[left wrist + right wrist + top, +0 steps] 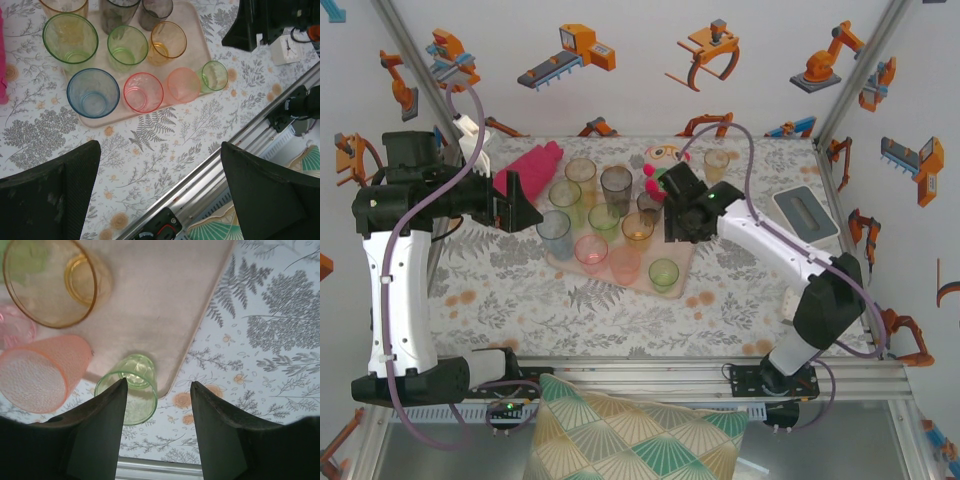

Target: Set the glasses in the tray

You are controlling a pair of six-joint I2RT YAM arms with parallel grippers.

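Observation:
The beige-pink tray (648, 256) lies mid-table and carries several glasses: blue (93, 93), pink (143, 92), salmon (183, 85), greens and greys. A small green glass (141, 386) stands at the tray's near corner (150, 305), beside an orange glass (50, 280). My right gripper (158, 382) hovers open over that corner with nothing between its fingers; the green glass is partly behind its left finger. One amber glass (717, 160) stands on the tablecloth behind the right arm. My left gripper (160, 145) hangs wide open and empty left of the tray (112, 117).
A magenta cloth (535, 165) lies at the back left and a red-green plush toy (658, 165) behind the tray. A grey-white box (805, 212) sits at the right. The metal table rail (210, 175) runs along the near edge.

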